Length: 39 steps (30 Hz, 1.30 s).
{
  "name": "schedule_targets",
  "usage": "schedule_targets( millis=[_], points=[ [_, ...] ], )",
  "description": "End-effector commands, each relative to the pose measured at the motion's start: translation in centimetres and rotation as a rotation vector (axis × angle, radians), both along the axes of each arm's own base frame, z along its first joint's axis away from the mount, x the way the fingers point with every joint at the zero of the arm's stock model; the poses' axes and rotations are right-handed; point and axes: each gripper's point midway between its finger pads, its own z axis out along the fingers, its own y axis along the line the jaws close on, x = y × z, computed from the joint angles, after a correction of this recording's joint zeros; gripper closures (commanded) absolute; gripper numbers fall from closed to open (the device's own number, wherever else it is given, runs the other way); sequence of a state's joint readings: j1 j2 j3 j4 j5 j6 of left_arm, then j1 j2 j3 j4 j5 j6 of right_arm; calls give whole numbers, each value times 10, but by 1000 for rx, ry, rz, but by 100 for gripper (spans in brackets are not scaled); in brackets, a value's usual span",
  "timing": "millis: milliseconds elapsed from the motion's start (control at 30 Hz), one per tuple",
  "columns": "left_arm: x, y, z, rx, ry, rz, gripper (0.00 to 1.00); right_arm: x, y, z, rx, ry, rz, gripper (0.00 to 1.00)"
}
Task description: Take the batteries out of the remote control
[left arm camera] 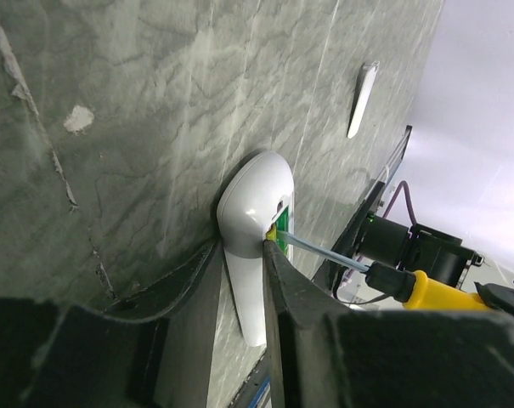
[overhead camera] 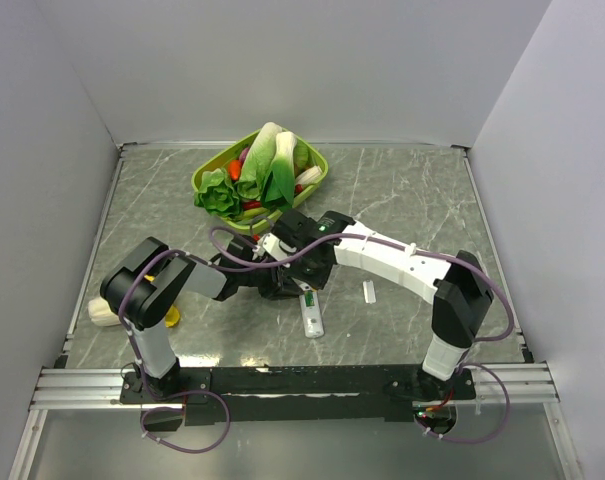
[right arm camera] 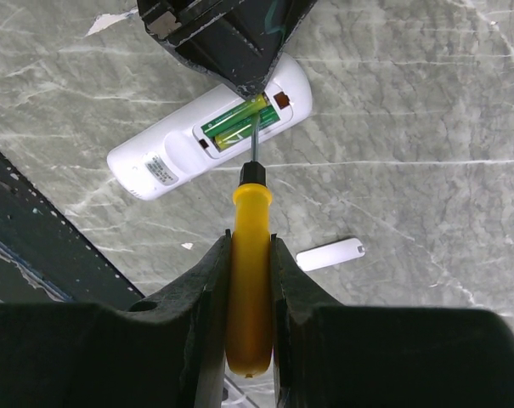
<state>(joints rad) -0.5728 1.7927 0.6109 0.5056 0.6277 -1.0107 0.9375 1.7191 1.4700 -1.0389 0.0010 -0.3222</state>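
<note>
The white remote control (right arm camera: 180,144) lies on the marble table with its back recess open. Two green batteries (right arm camera: 237,121) sit side by side in the recess. My left gripper (left arm camera: 244,255) is shut on the remote (left arm camera: 255,212) near one end. My right gripper (right arm camera: 251,242) is shut on the yellow-handled screwdriver (right arm camera: 251,280), whose blade tip rests at the batteries. In the top view the remote (overhead camera: 311,316) lies just below both grippers, left (overhead camera: 282,288) and right (overhead camera: 307,262).
The separate white cover strip (right arm camera: 329,253) lies on the table right of the remote (overhead camera: 369,291). A green basket (overhead camera: 316,183) of toy vegetables stands at the back. A pale cylinder (overhead camera: 102,315) and a yellow object (overhead camera: 172,318) lie by the left arm.
</note>
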Motion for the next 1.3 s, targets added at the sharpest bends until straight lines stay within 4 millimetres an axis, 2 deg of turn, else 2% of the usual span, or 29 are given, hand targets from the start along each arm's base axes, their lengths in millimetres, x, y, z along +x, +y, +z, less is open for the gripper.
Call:
schedule_targets(
  millis=[0,333,733,867,933,967,1133,1167,1200,1267],
  points=[
    [3,-5,9,-35,-28,-13,70,3,11,-4,-16,-18,-3,100],
    [3,-6,10,-48,-23,-6,71,3,28,-15,6,-24,-5,100],
    [7,-7,3,-22,-10,17,71,18,43,-26,122,-40,-9,100],
    [7,-5,-1,-3,-6,23,71,18,36,-44,133,-13,-29,100],
    [7,-5,-3,3,0,29,71,20,37,-45,157,-29,-27,100],
    [7,-5,-4,3,3,28,71,17,31,-51,147,-23,-32,100],
    [7,-3,-12,41,18,39,72,28,12,-51,208,-58,-115,100],
    [9,-2,-13,47,15,45,72,24,3,-59,197,-48,-134,100],
    [8,-2,-14,53,17,45,72,24,0,-52,224,-65,-142,100],
    [8,-1,-17,64,27,50,73,20,-5,-51,269,-88,-163,100]
  ],
)
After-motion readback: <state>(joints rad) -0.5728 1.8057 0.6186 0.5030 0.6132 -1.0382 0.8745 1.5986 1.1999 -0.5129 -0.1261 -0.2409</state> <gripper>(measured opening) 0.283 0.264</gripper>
